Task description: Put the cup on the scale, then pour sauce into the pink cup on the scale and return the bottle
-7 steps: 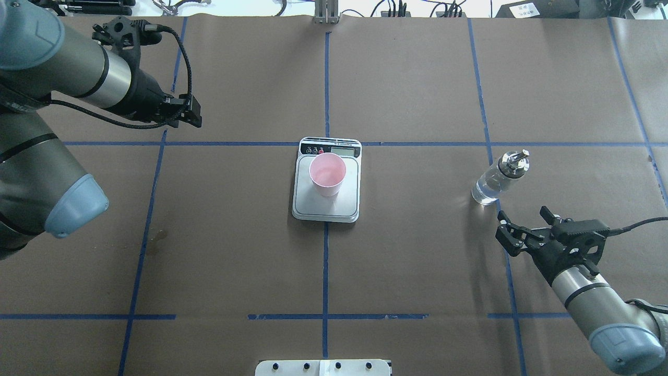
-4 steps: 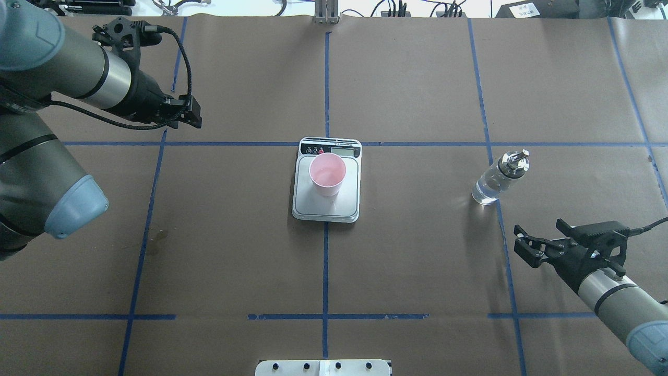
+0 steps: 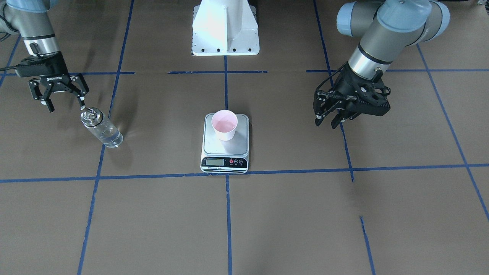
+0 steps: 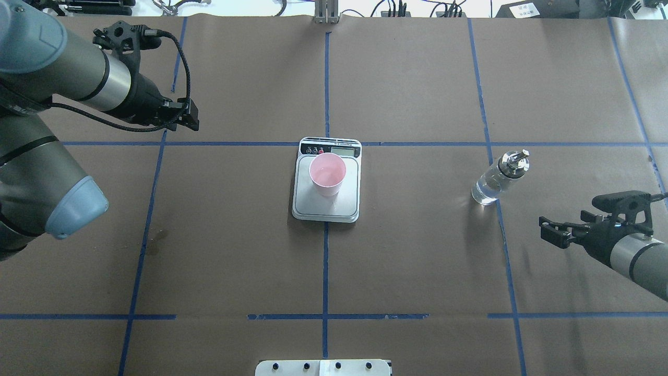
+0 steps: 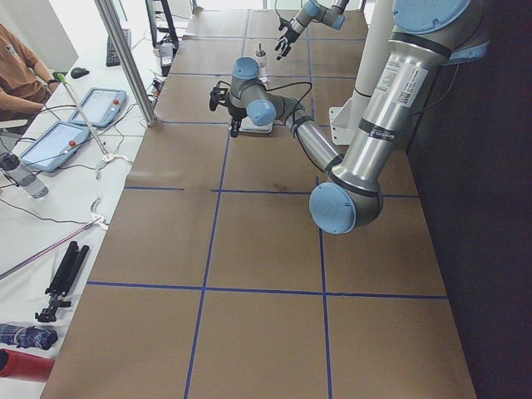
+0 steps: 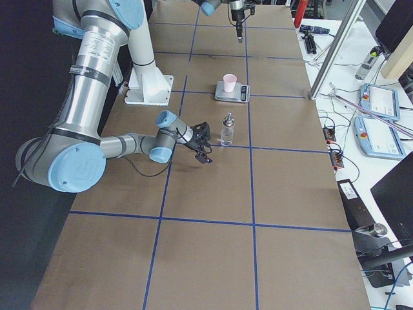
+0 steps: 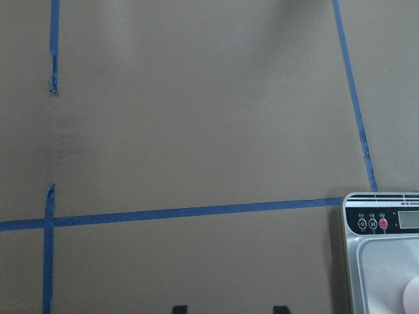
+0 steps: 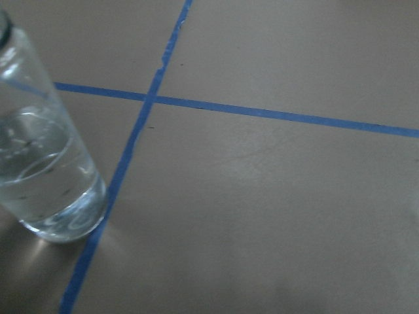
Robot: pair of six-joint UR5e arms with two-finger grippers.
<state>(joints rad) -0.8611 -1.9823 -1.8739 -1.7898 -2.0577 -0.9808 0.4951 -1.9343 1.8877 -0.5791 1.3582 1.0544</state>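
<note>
Cup: the pale pink cup (image 3: pixel 224 124) stands upright on the steel platform of the scale (image 3: pixel 214 148), towards the robot's side of it and away from the display strip.

Scale: it lies flat at the middle of the tabletop (image 4: pixel 417 261), where two blue tape lines (image 4: pixel 325 271) cross, with its black display strip facing away from the robot.

Bottle: the clear glass bottle (image 3: pixel 102 131) stands upright on a tape line, well apart from the scale on the robot's right, its silver pour spout on top.

Sauce: the colourless liquid (image 8: pixel 46 176) fills the lower part of the bottle in the right wrist view.

Right end effector: the right end effector (image 3: pixel 65 108) hangs near the bottle on the robot's side of it, fingers spread apart and empty, not touching the glass.

Left end effector: the left end effector (image 3: pixel 325 123) hovers above bare paper, well apart from the scale on the robot's left. Its two fingertips (image 7: pixel 179 309) sit apart at the bottom edge of the left wrist view, with nothing between them.
</note>
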